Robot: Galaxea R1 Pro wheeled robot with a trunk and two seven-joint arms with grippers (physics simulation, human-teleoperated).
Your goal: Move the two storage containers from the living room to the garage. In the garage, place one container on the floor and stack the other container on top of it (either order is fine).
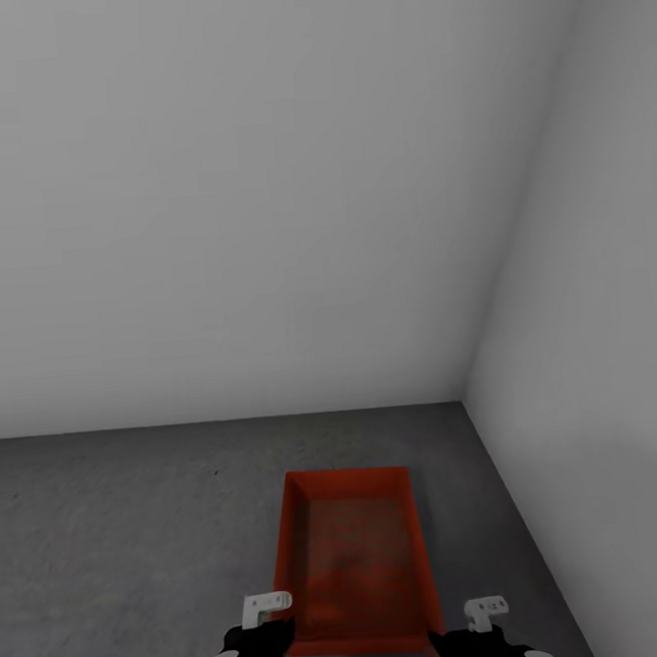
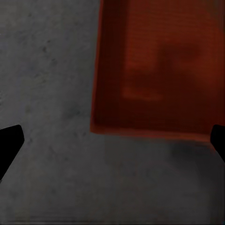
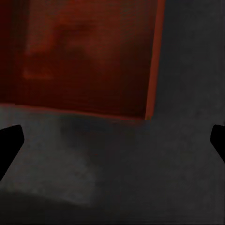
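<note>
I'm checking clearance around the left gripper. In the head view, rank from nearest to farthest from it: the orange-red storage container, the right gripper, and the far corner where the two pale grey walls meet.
1. Orange-red storage container: on the dark concrete floor, right beside the left gripper.
2. Right gripper: across the container's near end.
3. Wall corner: beyond the container, to the right.

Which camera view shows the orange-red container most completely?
The head view: the whole storage container sits on the grey floor near the wall corner, all four walls visible. The left wrist view shows only one near corner, the right wrist view the other.
</note>
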